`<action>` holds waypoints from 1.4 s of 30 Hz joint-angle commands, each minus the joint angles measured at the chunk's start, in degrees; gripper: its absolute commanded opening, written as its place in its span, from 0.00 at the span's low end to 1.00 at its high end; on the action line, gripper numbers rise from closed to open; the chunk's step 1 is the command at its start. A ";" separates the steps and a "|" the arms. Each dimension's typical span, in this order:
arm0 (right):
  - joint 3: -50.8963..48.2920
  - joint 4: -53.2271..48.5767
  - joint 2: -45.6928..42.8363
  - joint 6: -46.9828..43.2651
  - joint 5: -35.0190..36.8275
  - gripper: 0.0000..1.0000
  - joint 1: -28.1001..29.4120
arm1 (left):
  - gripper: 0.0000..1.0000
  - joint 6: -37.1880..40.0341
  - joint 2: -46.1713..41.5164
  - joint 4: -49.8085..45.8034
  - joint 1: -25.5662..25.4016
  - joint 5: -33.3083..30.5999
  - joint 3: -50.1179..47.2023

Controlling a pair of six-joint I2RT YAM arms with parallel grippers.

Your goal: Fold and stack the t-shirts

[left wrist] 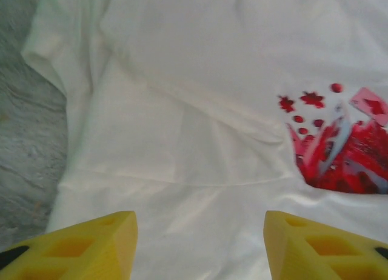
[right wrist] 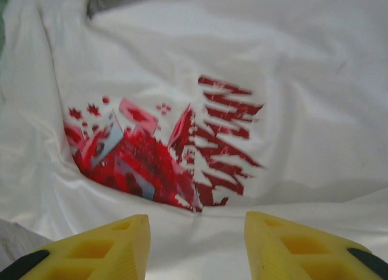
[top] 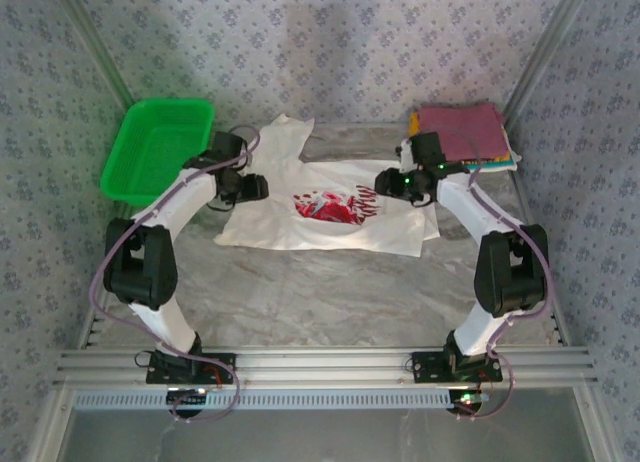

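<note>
One white t-shirt (top: 322, 220), folded stack (top: 466, 130) partly hidden

I count one white t-shirt (top: 290, 222) spread out, at least four folded shirts (top: 460, 130) stacked far right, one green basket (top: 170, 103) far left, and two claws: left claw (top: 255, 187), right claw (top: 385, 179).

Red lettering (right wrist: 227, 140) on the white t-shirt (right wrist: 303, 62) is too blurred to read
</note>
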 commanded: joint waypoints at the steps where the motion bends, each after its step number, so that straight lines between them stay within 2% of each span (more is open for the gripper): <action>1: -4.74 5.05 -2.07 -1.52 -0.38 0.47 1.47 | 0.55 -3.09 4.33 8.77 0.56 2.09 -0.56; 10: -7.94 7.05 -2.26 -1.29 0.35 0.47 2.04 | 0.54 -3.73 14.86 8.91 0.82 -0.21 7.45; 15: -8.48 7.05 -2.01 -1.30 -0.28 0.47 1.56 | 0.49 -3.42 18.26 9.11 1.08 -2.42 9.83; 16: -8.60 7.00 -2.01 -1.24 -0.55 0.47 1.50 | 0.46 -3.50 19.10 8.53 1.17 -2.37 10.60; 18: -9.03 7.06 -2.14 -1.22 -0.70 0.47 1.30 | 0.28 -3.42 20.02 8.63 1.27 -2.42 11.35; 22: -9.31 6.82 -1.92 -1.26 -1.10 0.47 0.98 | 0.22 -3.51 20.52 8.83 1.18 -2.83 12.27; 24: -9.66 7.05 -1.92 -1.17 -1.28 0.47 0.83 | 0.10 -3.48 20.45 8.53 1.09 -3.09 12.72; 28: -9.84 7.25 -1.89 -1.00 -1.91 0.47 0.72 | 0.00 -3.33 20.34 7.71 0.88 -3.93 14.35; 33: -9.84 7.47 -1.74 -0.97 -2.29 0.47 0.55 | 0.00 -2.55 21.12 5.47 -0.64 -6.08 18.14; 37: -9.99 7.63 -1.40 -0.83 -2.83 0.47 0.60 | 0.00 -1.72 24.74 2.14 -1.34 -6.26 24.82; 41: -10.76 8.14 -1.61 -0.43 -3.72 0.47 0.62 | 0.08 -0.03 31.53 -3.70 -2.72 -6.49 37.16; 42: -10.85 8.11 -1.70 -0.30 -3.84 0.47 0.63 | 0.15 0.76 33.55 -5.65 -3.30 -6.70 40.72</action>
